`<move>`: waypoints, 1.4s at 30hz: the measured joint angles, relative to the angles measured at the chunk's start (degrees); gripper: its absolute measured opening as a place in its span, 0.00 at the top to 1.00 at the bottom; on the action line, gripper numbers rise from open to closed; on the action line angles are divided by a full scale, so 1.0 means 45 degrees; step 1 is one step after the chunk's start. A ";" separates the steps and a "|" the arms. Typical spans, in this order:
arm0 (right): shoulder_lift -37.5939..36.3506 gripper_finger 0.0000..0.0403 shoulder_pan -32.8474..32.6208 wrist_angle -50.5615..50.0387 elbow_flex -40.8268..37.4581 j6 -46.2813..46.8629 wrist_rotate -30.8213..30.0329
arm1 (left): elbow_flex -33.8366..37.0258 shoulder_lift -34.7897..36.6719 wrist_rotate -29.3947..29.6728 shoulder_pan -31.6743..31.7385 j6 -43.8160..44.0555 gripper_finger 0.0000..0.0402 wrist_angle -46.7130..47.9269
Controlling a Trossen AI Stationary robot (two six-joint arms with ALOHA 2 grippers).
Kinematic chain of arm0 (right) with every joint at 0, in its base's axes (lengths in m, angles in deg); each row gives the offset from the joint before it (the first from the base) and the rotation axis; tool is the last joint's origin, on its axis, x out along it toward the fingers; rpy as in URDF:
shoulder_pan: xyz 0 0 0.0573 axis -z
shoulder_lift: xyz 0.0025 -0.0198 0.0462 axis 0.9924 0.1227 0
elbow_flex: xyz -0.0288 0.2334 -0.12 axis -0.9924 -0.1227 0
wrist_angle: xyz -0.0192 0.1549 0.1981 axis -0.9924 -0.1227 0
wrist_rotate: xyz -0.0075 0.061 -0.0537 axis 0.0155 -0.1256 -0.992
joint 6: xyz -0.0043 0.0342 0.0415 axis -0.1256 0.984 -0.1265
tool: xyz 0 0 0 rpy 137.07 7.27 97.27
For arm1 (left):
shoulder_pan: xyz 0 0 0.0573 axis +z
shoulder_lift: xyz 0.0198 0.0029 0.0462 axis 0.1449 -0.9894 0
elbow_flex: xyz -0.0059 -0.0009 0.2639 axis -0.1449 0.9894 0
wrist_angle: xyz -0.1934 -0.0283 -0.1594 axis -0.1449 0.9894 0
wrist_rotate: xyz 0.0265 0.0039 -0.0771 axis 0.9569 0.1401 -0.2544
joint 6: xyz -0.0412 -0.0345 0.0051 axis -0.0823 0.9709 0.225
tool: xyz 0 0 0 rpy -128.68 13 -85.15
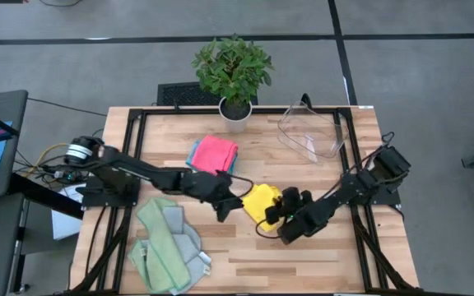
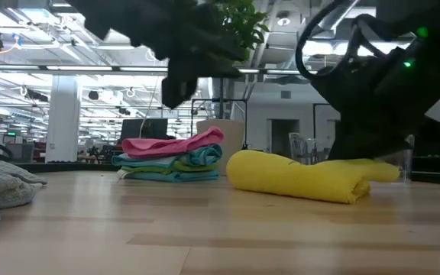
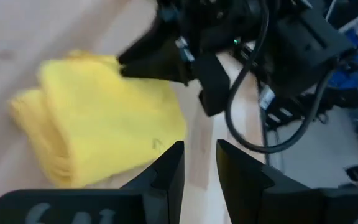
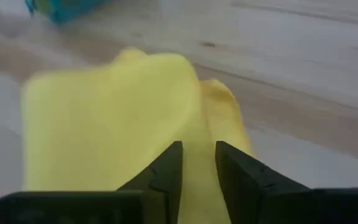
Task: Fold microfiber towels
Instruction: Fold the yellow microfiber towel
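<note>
Yellow towel [image 1: 262,201], soft folded bundle (rounded edges) on plank table [image 1: 319,255]

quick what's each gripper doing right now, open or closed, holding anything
Left gripper: nearly closed, empty, beside the yellow towel.
Right gripper: fingers close together over the yellow towel; a grip cannot be told.

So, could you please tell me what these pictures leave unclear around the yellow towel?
- High view: the right end effector covers one edge of the yellow towel.
- Low view: whether the same arm grips the towel is unclear.
- Stack: the number of towels under the pink one is unclear.
</note>
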 joint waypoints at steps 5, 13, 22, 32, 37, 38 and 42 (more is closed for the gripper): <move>-0.0933 0.69 0.0033 -0.0373 0.0163 -0.0706 0.0507 | -0.0043 -0.0143 -0.1117 0.0382 0.0282 0.79 -0.0089; -0.2795 0.46 -0.0620 -0.2933 0.0105 0.2655 0.3570 | -0.0063 0.0920 -0.0829 0.1131 0.0810 0.79 0.0074; -0.1616 0.30 -0.1550 -0.2991 -0.0225 0.6381 0.4096 | -0.0053 0.1007 -0.1045 0.1316 0.1127 0.79 0.0076; -0.0860 0.30 -0.0720 -0.1110 -0.0225 0.4514 0.3957 | -0.0050 0.1007 -0.1071 0.1399 0.1148 0.79 0.0079; -0.0860 0.38 -0.0690 -0.1029 -0.0225 0.4429 0.3795 | -0.0053 0.1007 -0.1126 0.1399 0.1175 0.79 0.0157; -0.0839 0.42 -0.0666 -0.0883 -0.0225 0.4220 0.3787 | -0.0052 0.1007 -0.1126 0.1399 0.1175 0.79 0.0159; -0.0812 0.61 -0.0559 -0.0436 -0.0220 0.3450 0.3803 | -0.0048 0.1007 -0.1117 0.1399 0.1164 0.79 0.0160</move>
